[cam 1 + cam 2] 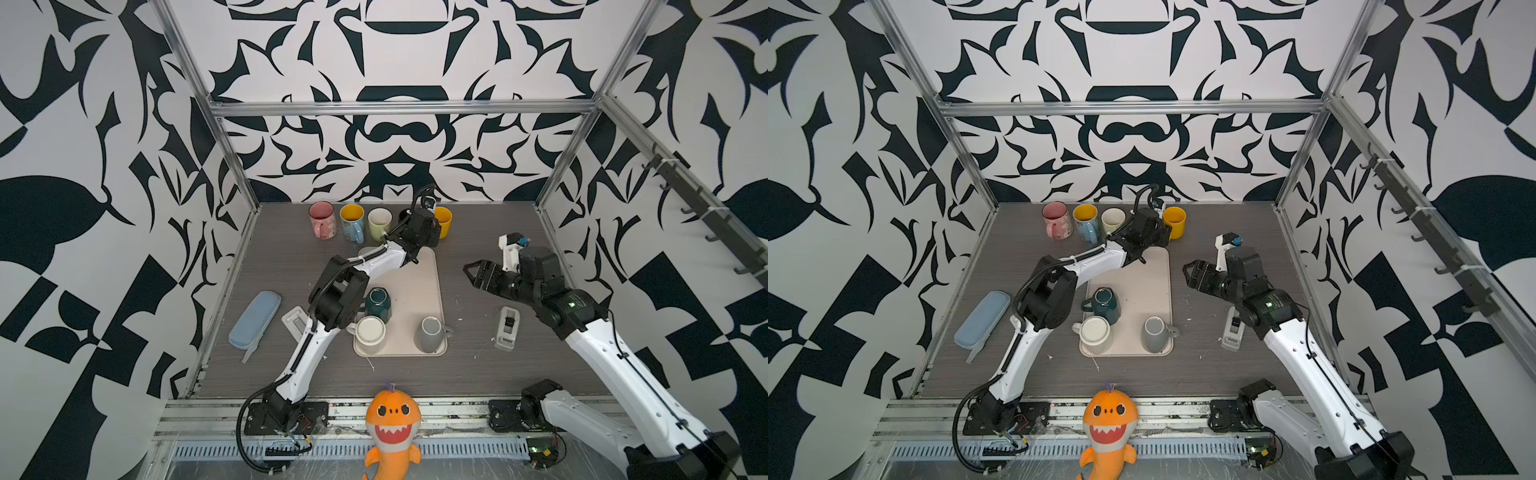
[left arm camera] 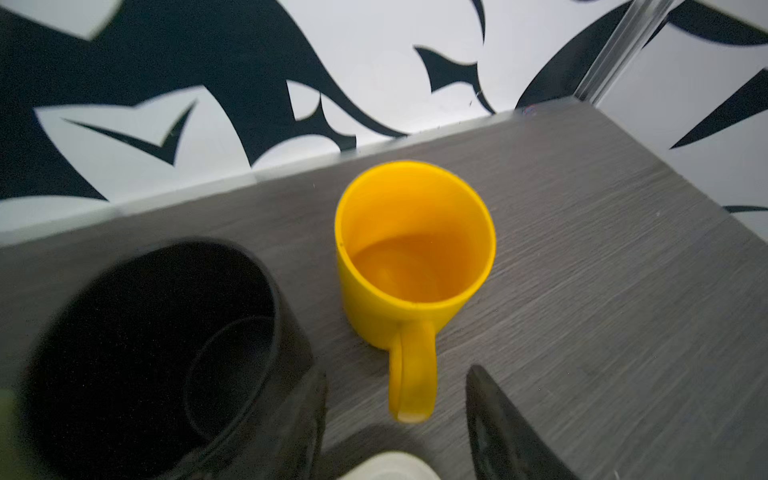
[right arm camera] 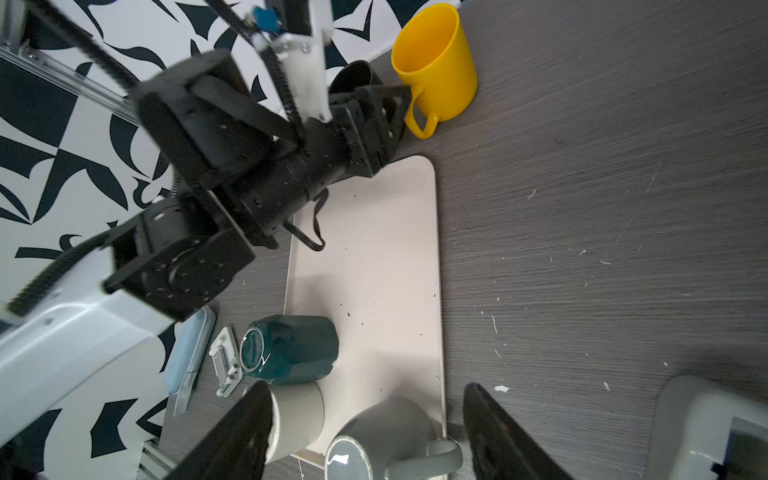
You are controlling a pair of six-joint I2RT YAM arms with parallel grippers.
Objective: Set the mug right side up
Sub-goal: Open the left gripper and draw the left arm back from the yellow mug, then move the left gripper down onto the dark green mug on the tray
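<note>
In the left wrist view, the black mug (image 2: 145,332) stands upright.

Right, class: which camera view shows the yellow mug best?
The left wrist view: the yellow mug stands upright in the middle, close, with its empty inside and handle plain. The right wrist view shows it whole but farther off. Both top views show it small and far back.

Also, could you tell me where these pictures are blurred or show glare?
In the left wrist view the black mug and the wall beside it are smeared, while the yellow mug is sharper; in the right wrist view white glints sit on the bases of the green mug and the grey mug; both top views look evenly lit.
</note>
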